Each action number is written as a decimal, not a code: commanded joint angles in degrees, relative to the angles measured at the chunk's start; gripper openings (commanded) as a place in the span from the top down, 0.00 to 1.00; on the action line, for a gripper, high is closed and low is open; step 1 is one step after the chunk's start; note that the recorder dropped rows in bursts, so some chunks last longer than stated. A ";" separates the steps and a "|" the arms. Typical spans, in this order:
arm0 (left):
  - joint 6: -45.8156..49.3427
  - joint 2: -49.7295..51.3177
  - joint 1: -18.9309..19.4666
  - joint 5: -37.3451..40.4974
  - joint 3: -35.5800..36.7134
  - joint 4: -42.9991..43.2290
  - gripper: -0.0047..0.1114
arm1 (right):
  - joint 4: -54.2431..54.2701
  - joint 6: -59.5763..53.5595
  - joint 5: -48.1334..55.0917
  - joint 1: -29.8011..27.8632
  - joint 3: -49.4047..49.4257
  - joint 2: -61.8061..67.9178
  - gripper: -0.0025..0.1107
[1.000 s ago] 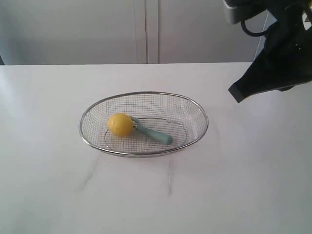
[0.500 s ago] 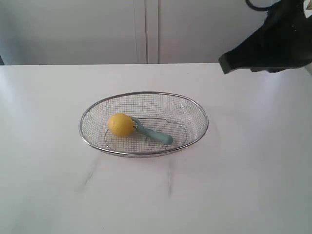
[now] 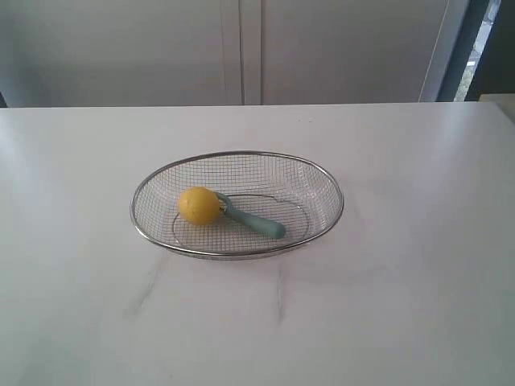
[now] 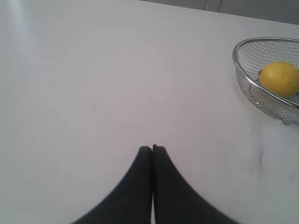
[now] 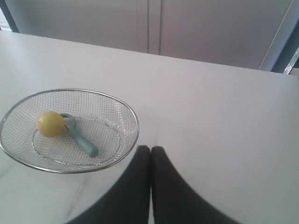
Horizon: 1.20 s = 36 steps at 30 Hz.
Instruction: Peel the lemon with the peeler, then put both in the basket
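Closest in, your left claw (image 4: pixel 152 148) was pinched together with nothing in it, and your right claw (image 5: pixel 150 149) the same (neither showed in the exterior view). Beyond them on the white worktop (image 3: pixel 402 305) sat the basket (image 3: pixel 237 254). Inside it the lemon (image 3: pixel 198 206) rested against the head of the peeler (image 3: pixel 256 222), whose handle lay along the mesh floor. Whether the skin was peeled, I couldn't tell. By my read both were delivered, so your best play was hands off: both claws high, well apart from the rim. Behind, plain cabinet doors (image 3: pixel 241 48).

Both jaws matte black, smooth, curved, tapering.
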 commanded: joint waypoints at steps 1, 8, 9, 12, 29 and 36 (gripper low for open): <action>0.41 -0.26 -0.17 -0.05 0.15 -0.51 0.96 | 0.12 0.27 0.26 -0.31 0.25 -4.42 0.98; 0.41 -0.26 -0.17 -0.05 0.15 -0.51 0.96 | 0.12 0.27 0.26 -0.31 0.25 -8.39 0.98; 0.41 -0.26 -0.17 -0.05 0.15 -0.51 0.96 | 0.12 0.27 0.26 -0.31 0.25 -8.78 0.98; 0.41 -0.26 -0.17 -0.05 0.15 -0.51 0.96 | 1.51 4.42 0.26 -0.31 0.25 -9.50 0.98; 0.41 -0.26 -0.17 -0.05 0.15 -0.51 0.96 | 8.83 7.54 -28.91 -26.42 31.72 -23.85 0.98; 0.41 -0.26 -0.17 -0.05 0.15 -0.51 0.96 | 10.58 7.68 -30.49 -29.80 42.46 -26.80 0.98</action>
